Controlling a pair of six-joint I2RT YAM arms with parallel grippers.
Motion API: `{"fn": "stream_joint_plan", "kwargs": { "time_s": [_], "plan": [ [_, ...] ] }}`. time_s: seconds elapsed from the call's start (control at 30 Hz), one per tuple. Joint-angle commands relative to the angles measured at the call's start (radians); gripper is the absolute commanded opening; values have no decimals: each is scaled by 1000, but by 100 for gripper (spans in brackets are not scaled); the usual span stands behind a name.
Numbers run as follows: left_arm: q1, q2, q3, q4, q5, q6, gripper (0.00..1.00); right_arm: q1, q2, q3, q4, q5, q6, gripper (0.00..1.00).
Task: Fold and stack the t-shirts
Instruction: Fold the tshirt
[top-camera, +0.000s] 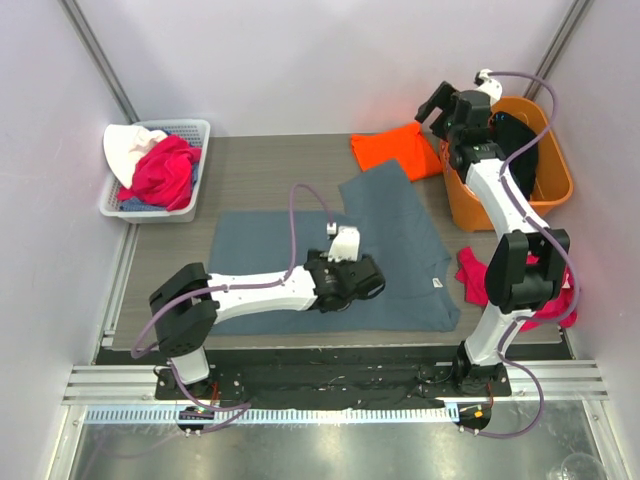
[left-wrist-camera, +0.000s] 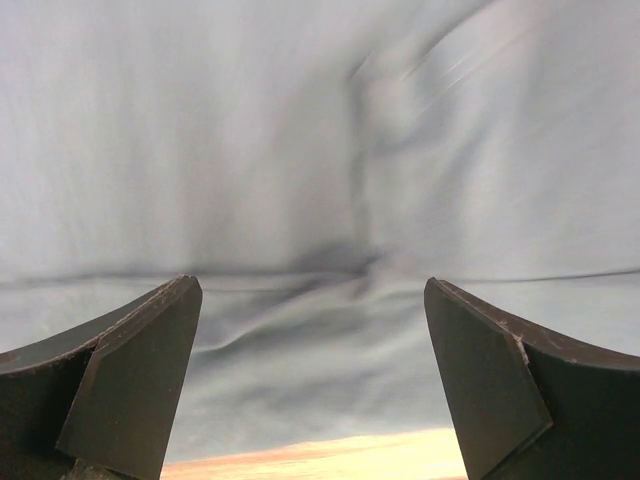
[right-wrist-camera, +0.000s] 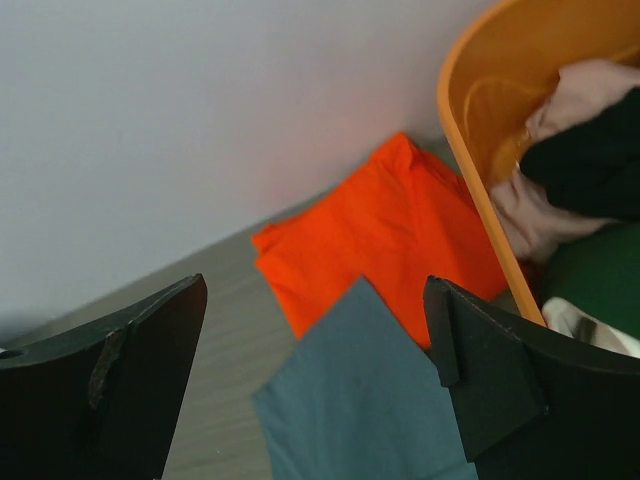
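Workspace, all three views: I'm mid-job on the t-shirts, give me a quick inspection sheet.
Surface: grey wood-grain table.
Job's things: blue-grey t-shirt spread flat mid-table; orange t-shirt roughly folded at the back, beside the tub; not stacked.
Clutter: white basket of clothes back left; orange tub of clothes back right; pink cloth by the right arm's base.
Grippers: left gripper open, close over the blue-grey t-shirt; right gripper open, empty, raised near the tub.
Cables: purple cables looped along both arms.
Surroundings: white walls; metal rail at the near edge.
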Motion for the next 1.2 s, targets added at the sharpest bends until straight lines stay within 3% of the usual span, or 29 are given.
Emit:
{"fn": "stream_joint_plan", "kwargs": {
  "time_s": [0.0,0.13,0.23,0.37,0.57,0.63,0.83,1.17],
  "plan": [
    [5,-79,200,-76,-87,150,100,4,-65,-59,-92,-24,-98,100],
    [40,-122,273,-87,-90,219,100,4,-33,-73,-118,-50,-147,100],
    [152,-194,219,-27,-23,290,100,2,49,-4,-183,-90,-198,100],
    [424,-283,77,67,127,406,100,4,144,80,-234,-84,-255,100],
    [627,-302,40,101,204,555,100,2,296,235,-284,-113,-299,100],
    [651,-302,23,110,230,566,100,1,341,272,-287,-111,-305,98],
    [655,-316,-48,127,253,554,100,2,451,358,-281,-182,-312,76],
    [669,-316,-114,156,256,538,100,10,554,403,-275,-297,-307,64]
  ]
}}
